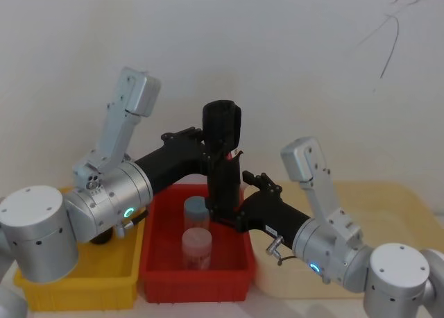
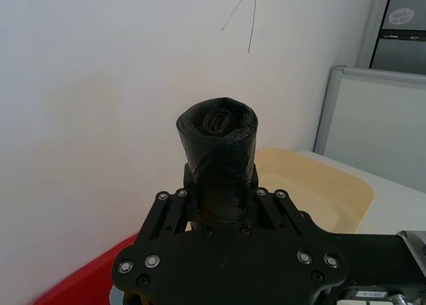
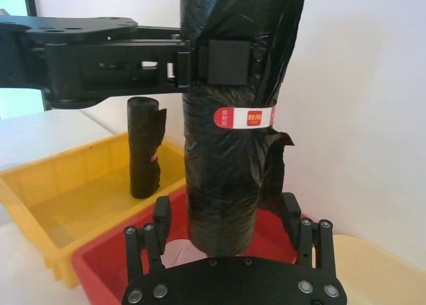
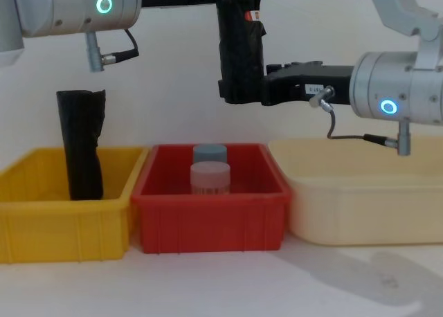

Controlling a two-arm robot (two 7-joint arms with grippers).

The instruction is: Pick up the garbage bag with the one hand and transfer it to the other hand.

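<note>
left gripper clamps garbage bag roll; right gripper wide around base. Risk: early left release drops roll into red bin.

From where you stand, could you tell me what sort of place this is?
Probably a robotics lab or test room: a yellow bin, a red bin and a cream tray line a white table by a bare wall, with a whiteboard-like panel nearby.

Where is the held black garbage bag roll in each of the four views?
Head view: garbage bag upright at centre, clamped by the left tool.
Left wrist view: bag at centre, rising from left tool.
Right wrist view: bag tall at centre, inside the open right tool.
Chest view: bag at top centre.
Shared landmark: red bin beneath it.
</note>
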